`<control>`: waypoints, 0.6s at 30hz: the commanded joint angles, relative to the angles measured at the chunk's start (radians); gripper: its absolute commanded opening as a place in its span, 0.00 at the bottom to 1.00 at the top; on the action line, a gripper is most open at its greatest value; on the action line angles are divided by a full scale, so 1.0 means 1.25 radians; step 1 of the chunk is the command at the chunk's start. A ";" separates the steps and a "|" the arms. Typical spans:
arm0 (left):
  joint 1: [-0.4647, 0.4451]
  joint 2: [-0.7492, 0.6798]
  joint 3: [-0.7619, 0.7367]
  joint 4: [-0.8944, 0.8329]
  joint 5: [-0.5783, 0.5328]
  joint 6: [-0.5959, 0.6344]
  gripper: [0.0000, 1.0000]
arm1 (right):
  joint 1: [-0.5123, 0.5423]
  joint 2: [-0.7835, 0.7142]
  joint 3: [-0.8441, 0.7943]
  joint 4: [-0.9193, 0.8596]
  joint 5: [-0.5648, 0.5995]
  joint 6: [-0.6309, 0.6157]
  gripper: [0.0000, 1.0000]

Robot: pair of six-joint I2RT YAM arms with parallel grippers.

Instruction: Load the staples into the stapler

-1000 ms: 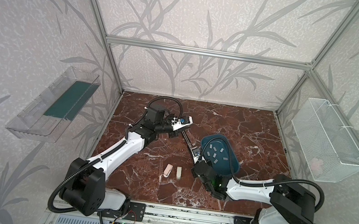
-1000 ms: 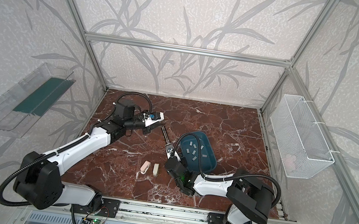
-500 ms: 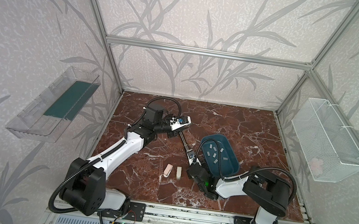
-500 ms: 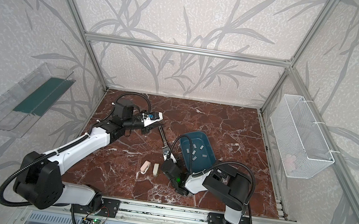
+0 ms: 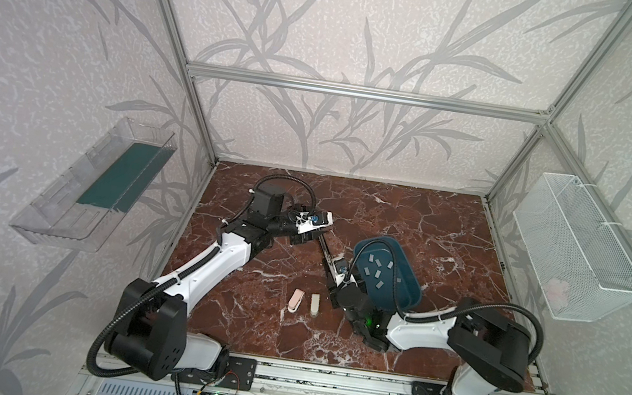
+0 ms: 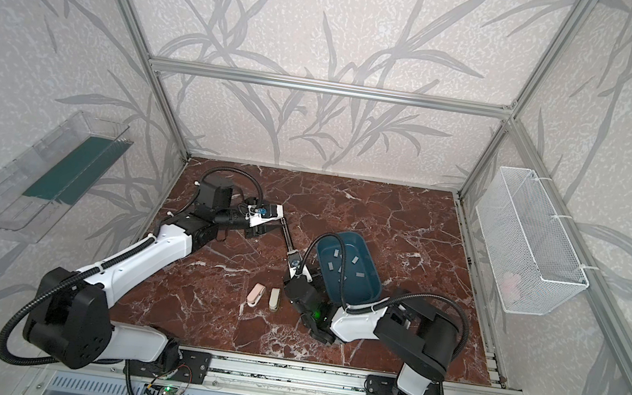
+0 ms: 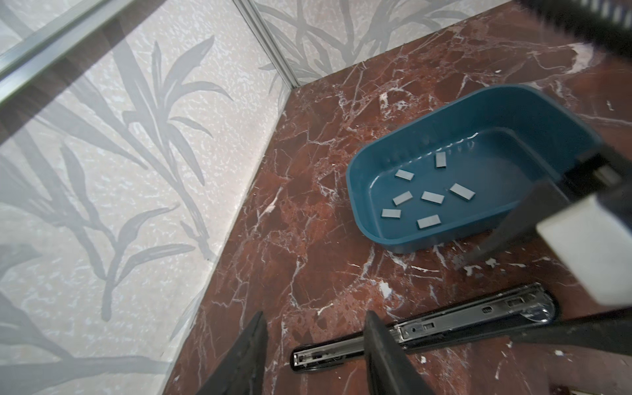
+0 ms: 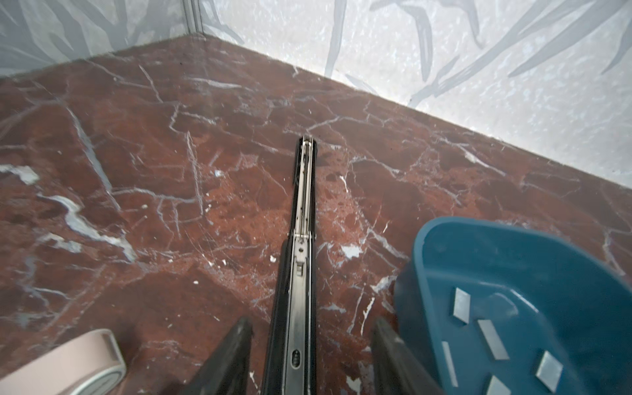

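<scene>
The black stapler (image 5: 327,257) lies unfolded flat on the marble floor, its metal channel (image 8: 302,205) facing up. Several grey staples (image 7: 432,197) lie loose in the teal bin (image 5: 409,300), just right of the stapler. My left gripper (image 7: 314,328) stands open at the stapler's far end, and one finger crosses in front of the stapler (image 7: 461,321). My right gripper (image 8: 311,328) is open astride the near end, with floor showing on both sides of the body. In both top views the two grippers (image 5: 314,240) (image 5: 333,283) sit at opposite ends of the stapler (image 6: 286,240).
A pink piece (image 5: 295,299) and a beige piece (image 5: 314,304) lie on the floor just left of my right wrist. A white wire basket (image 5: 575,252) hangs on the right wall and a clear tray (image 5: 93,184) on the left wall. The bin's wall (image 8: 444,239) stands close beside my right fingers.
Both grippers have opened and let go of the stapler, which now lies free between their fingers. The right arm's elbow has swung a little.
</scene>
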 commanded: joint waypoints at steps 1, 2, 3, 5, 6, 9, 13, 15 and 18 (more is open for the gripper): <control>0.000 0.016 0.021 -0.149 0.066 0.209 0.53 | 0.000 -0.136 -0.008 -0.068 -0.003 -0.031 0.61; -0.002 0.028 0.055 -0.214 0.056 0.237 0.53 | -0.007 -0.174 -0.013 -0.086 -0.007 -0.038 0.64; -0.007 0.042 0.099 -0.290 0.037 0.270 0.54 | -0.022 -0.208 -0.019 -0.111 -0.022 -0.038 0.65; -0.019 0.063 0.172 -0.421 0.001 0.340 0.54 | -0.073 -0.268 -0.025 -0.182 -0.075 -0.001 0.67; -0.026 0.071 0.194 -0.469 -0.017 0.373 0.54 | -0.124 -0.296 -0.027 -0.225 -0.117 0.033 0.68; -0.067 0.073 0.225 -0.625 -0.138 0.527 0.54 | -0.244 -0.359 -0.059 -0.272 -0.204 0.103 0.69; -0.128 0.013 0.123 -0.615 -0.276 0.670 0.61 | -0.350 -0.432 -0.102 -0.274 -0.283 0.148 0.70; -0.188 0.005 0.102 -0.645 -0.352 0.716 0.58 | -0.353 -0.463 -0.114 -0.261 -0.284 0.121 0.71; -0.266 0.013 0.101 -0.700 -0.417 0.741 0.55 | -0.354 -0.477 -0.115 -0.262 -0.288 0.106 0.73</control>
